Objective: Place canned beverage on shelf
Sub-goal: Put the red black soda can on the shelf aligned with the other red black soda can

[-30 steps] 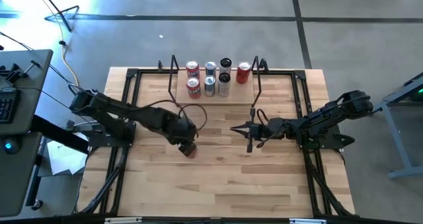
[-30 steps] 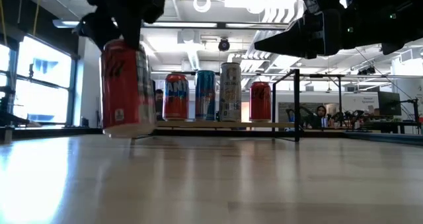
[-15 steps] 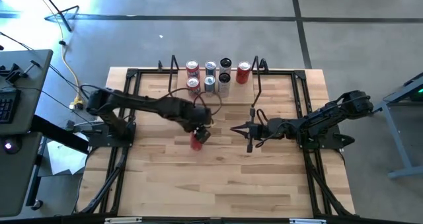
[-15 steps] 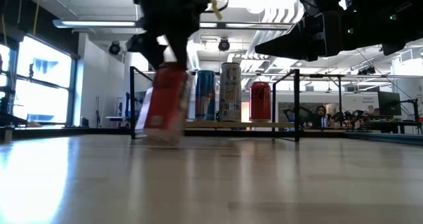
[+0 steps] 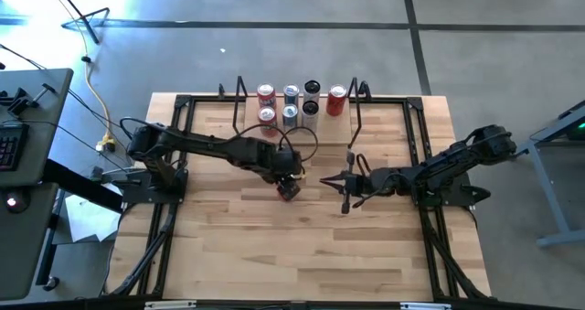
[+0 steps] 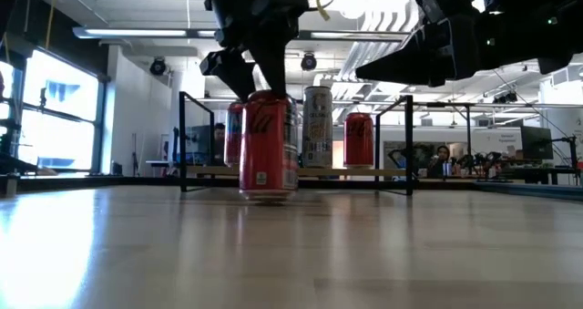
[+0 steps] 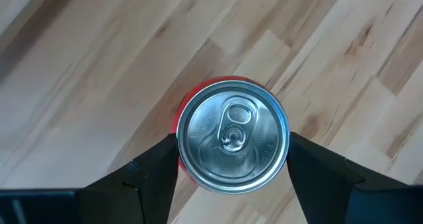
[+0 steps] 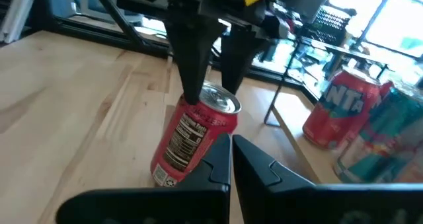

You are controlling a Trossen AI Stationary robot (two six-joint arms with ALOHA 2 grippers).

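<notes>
Cans on shelf (image 5: 352,118): seven are counted, cylindrical metal.
Red can (image 6: 268,146): one, grasped by left gripper (image 7: 231,159).
Right gripper (image 8: 230,159): clenched, nothing held.

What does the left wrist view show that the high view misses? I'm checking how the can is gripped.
Only the left wrist view shows the red can's silver lid and pull tab, with a dark finger against each side. Only the high view shows the shelf with seven cans and the right gripper, shut and waiting near the table's middle. Both show the left gripper closed on the red can over the wooden table.
</notes>
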